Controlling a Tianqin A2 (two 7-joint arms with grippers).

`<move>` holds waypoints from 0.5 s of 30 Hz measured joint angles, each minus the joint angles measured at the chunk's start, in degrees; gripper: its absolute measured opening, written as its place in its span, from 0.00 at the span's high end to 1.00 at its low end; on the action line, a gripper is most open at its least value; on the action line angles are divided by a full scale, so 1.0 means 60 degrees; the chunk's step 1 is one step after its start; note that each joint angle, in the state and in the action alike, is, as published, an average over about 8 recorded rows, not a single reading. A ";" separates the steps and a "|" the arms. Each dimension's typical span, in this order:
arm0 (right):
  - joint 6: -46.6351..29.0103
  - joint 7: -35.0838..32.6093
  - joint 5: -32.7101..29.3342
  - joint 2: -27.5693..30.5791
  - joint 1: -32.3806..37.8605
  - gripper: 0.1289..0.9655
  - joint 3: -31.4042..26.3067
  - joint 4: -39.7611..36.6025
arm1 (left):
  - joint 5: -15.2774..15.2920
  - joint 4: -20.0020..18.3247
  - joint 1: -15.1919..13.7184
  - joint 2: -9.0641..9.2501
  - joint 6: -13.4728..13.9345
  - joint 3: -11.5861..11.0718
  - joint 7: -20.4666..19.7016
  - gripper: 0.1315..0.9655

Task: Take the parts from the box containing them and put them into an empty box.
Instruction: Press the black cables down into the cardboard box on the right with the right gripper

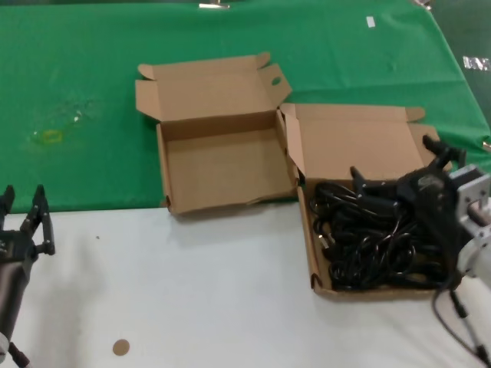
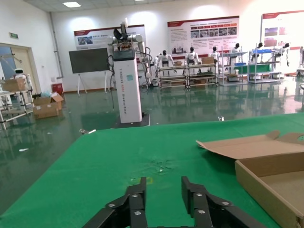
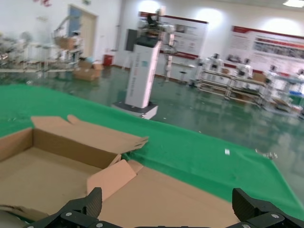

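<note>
Parts [image 1: 368,241] directly beneath wide-spread right claw [image 1: 395,172]

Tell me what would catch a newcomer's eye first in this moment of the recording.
The tangle of black power cords filling the longer cardboard box on the robot's right stands out at once, with the right pincer open just above it. Beside it, to the left, the squarer cardboard box lies open and bare, straddling the edge of the green cloth. The left pincer is closing at the near left, away from both boxes.
</note>
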 joint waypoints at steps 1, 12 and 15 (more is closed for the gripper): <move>-0.0121 0.0064 -0.0018 0.0224 0.0062 0.00 -0.0041 -0.0013 | 0.0000 0.0000 0.0000 0.0000 0.0000 0.0000 0.0000 0.64; -0.2644 0.0005 -0.0415 0.2745 0.1126 0.00 -0.0334 -0.0221 | 0.0000 0.0000 0.0000 0.0000 0.0000 0.0000 -0.0009 0.87; -0.3577 -0.0418 -0.0518 0.3281 0.1540 0.00 -0.0452 -0.0228 | 0.0001 0.0000 0.0000 0.0000 0.0000 0.0000 -0.0009 0.91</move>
